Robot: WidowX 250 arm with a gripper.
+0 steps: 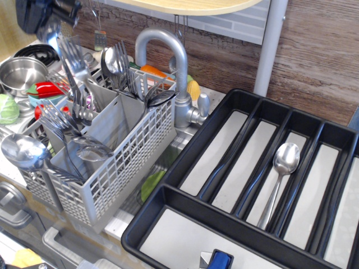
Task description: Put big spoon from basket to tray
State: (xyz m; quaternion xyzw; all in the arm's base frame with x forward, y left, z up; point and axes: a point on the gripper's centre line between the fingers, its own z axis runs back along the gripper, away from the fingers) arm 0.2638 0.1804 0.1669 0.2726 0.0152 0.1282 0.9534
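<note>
The light grey basket (120, 162) stands at the left, full of upright forks and spoons. A steel spoon with an oval bowl (114, 59), the big spoon as far as I can tell, stands bowl-up in a back compartment. My black gripper (44, 15) is blurred at the top left corner, above and left of the basket, apart from that spoon. I cannot tell how its jaws stand or whether it holds anything. The black tray (185, 202) fills the right side. A similar steel spoon (282, 168) lies in one of its long compartments.
A large round-bowled ladle spoon (23, 151) juts from the basket's front left. A grey faucet (174, 67) arches behind the basket. Steel pots (19, 70) and toy vegetables sit at the far left. A blue object (220, 260) lies in the tray's cross compartment.
</note>
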